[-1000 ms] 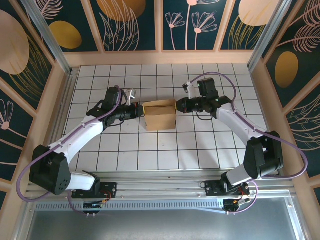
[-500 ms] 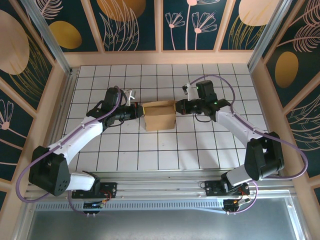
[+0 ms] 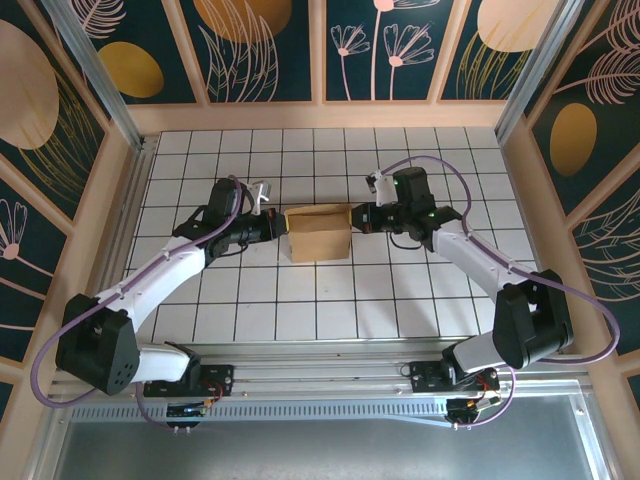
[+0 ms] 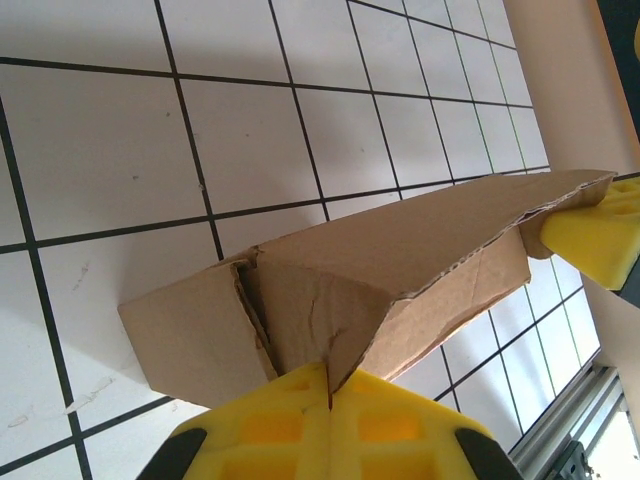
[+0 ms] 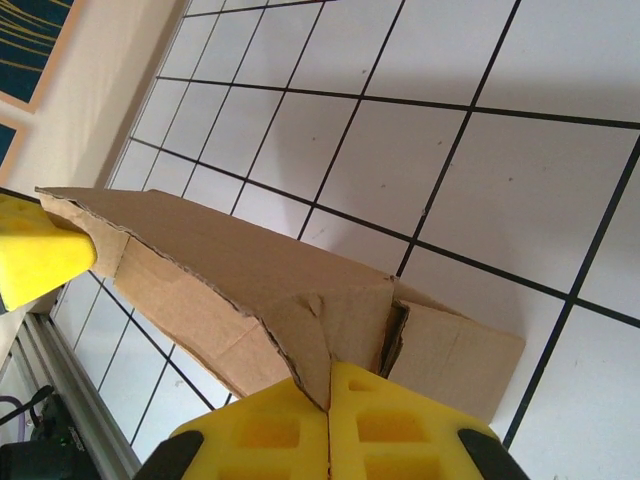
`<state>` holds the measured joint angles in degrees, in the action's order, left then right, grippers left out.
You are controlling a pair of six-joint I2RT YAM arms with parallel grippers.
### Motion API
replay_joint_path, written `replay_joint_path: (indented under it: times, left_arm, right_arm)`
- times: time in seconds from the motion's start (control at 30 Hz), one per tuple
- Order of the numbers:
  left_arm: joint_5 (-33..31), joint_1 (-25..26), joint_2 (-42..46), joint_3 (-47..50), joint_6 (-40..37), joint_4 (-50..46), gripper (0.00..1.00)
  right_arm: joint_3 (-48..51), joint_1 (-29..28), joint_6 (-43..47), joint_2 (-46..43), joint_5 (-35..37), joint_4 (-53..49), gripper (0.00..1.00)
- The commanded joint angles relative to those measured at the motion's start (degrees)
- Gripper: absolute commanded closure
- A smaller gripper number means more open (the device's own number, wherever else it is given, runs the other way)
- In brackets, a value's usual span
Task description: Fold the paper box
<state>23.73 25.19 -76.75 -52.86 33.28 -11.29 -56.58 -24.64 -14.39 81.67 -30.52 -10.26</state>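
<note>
The table (image 3: 300, 300) is presenting a white tiled surface with dark grid lines. Light wooden rims are bordering it at 9, 12 and 3 o'clock. A metal rail (image 3: 320, 362) is running along the 6 o'clock edge. The paper box (image 3: 319, 232), of plain brown cardboard, is sitting on the tiles just toward 12 o'clock from the centre. Whether its whole base is touching the surface cannot be told.
</note>
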Motion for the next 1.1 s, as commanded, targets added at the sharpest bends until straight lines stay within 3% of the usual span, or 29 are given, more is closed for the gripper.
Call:
replay_joint_path:
  times: [0.0, 0.2, 0.63, 1.07]
  left_arm:
    - [-2.6, 0.2, -0.6, 3.2, 0.7, -5.5, 0.96]
    - [-4.5, 0.2, -0.4, 4.6, 0.7, -5.9, 0.97]
    - [-3.2, 0.2, 0.1, 7.1, 2.5, -3.5, 0.96]
    - [-2.3, 0.3, 0.0, 7.4, 3.1, -2.2, 0.93]
  right_arm:
    - [2.3, -1.0, -1.8, 0.8, 2.2, -2.8, 0.92]
    - [2.8, -1.1, -2.2, 1.3, 5.6, -3.5, 0.92]
    - [9.0, -3.4, -4.4, -1.6, 5.8, 3.0, 0.88]
    - [8.8, -2.7, -6.0, -9.0, 4.4, 4.9, 0.57]
